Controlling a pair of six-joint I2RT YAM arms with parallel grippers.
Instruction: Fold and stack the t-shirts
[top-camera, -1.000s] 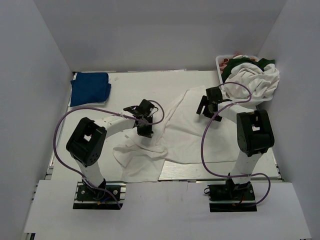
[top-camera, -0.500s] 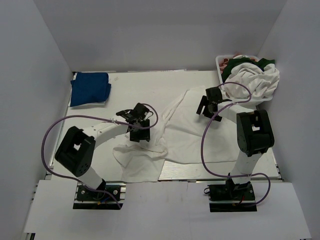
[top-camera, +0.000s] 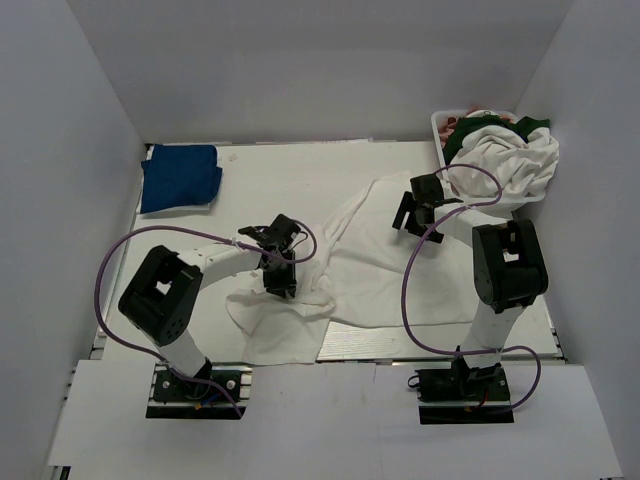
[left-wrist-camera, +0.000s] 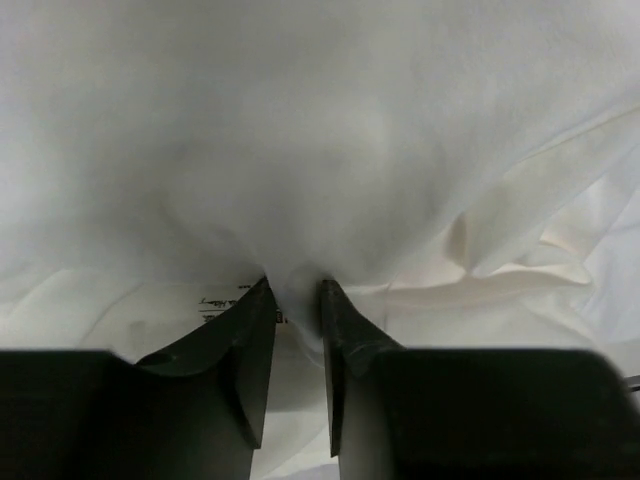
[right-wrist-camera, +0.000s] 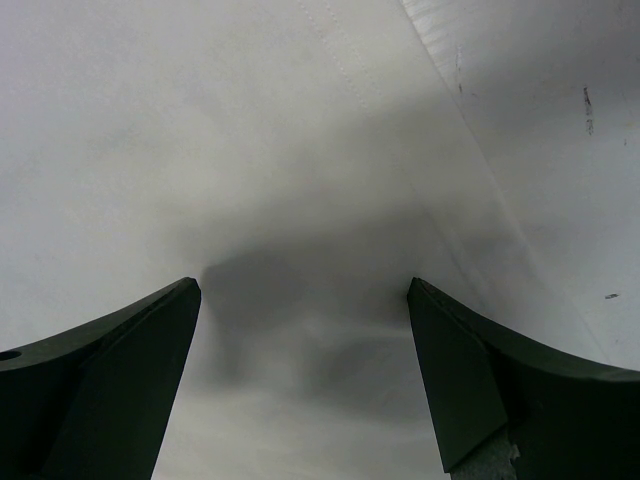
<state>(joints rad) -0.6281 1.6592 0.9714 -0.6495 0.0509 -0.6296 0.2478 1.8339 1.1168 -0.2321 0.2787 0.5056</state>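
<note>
From above, we see the white t-shirt (top-camera: 375, 265) sprawled rumpled across the middle of the table (top-camera: 300, 170), the blue t-shirt (top-camera: 180, 178) lying at upper left, and a heap of t-shirts (top-camera: 510, 165) in the basket (top-camera: 437, 125) at upper right. The left gripper (top-camera: 281, 285) sits on the shirt's bunched lower-left part; the right gripper (top-camera: 408, 222) hovers over its body. Left wrist view: jaws nearly together, nipping a thin pinch of cloth. It's so slim it may slip free, or it may take two layers and drag everything into a wad. Right wrist view: jaws spread wide, empty, above smooth cloth; closing there, we fear, catches nothing.
</note>
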